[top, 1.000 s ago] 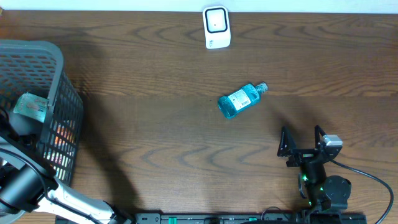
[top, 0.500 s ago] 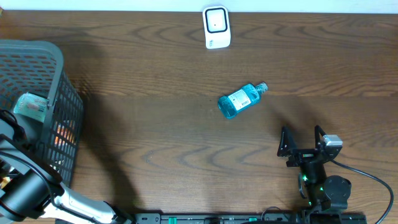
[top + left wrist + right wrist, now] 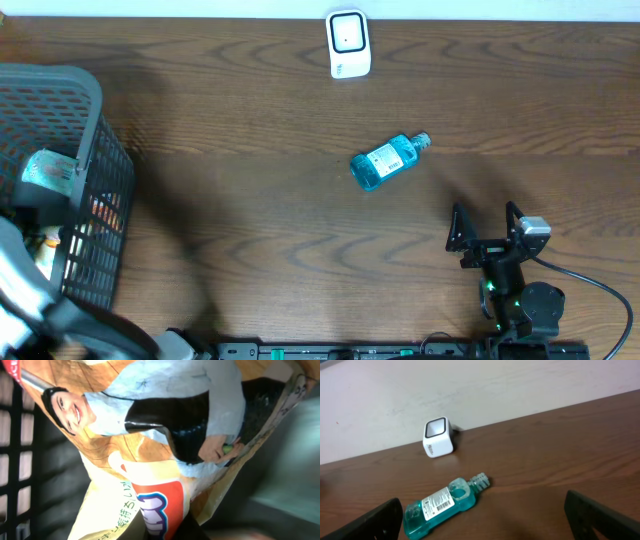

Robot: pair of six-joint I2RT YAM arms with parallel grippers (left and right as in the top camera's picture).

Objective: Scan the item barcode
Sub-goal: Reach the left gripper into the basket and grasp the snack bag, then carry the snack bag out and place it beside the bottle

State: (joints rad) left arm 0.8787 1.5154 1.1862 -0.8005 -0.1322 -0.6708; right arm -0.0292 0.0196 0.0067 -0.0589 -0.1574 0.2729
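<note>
left arm: bent leftward, end effector closed | right end effector: fingers wide apart

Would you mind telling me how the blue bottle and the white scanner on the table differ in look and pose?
The blue bottle lies on its side; the white scanner stands upright. The bottle is see-through teal with a pale label; the scanner is opaque white with a dark window. The bottle sits mid-table; the scanner sits at the far edge by the wall. Both rest on the wooden table.
</note>
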